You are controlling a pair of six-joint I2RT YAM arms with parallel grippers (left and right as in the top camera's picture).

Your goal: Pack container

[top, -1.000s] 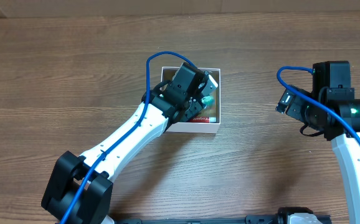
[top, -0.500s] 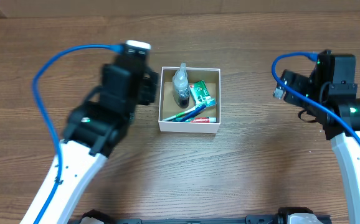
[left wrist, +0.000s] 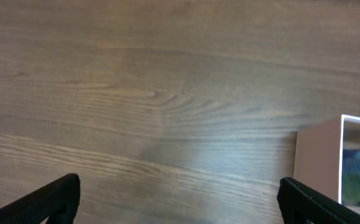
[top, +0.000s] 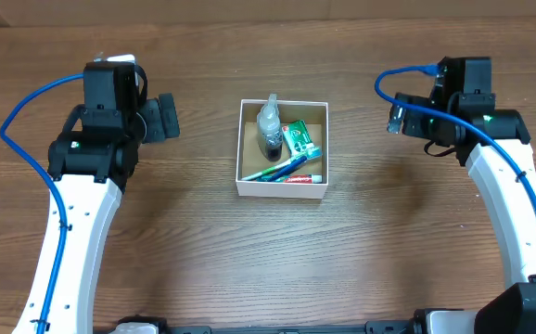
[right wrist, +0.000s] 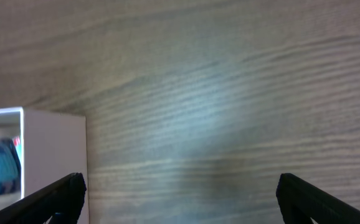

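Observation:
The container, a small square white-walled box with a brown inside, sits mid-table. It holds a clear bottle, a green packet, a blue toothbrush and a red-and-white tube. My left gripper is open and empty, to the left of the box, whose wall shows at the right of the left wrist view. My right gripper is open and empty, to the right of the box, whose wall shows at the left of the right wrist view.
Bare wooden table lies all around the box. Blue cables loop over both arms. Only wood grain lies between each gripper's fingers in the wrist views.
My left arm has pulled out of the box and swung far left, away from it, leaving the items inside. My right arm has shifted slightly left and up.

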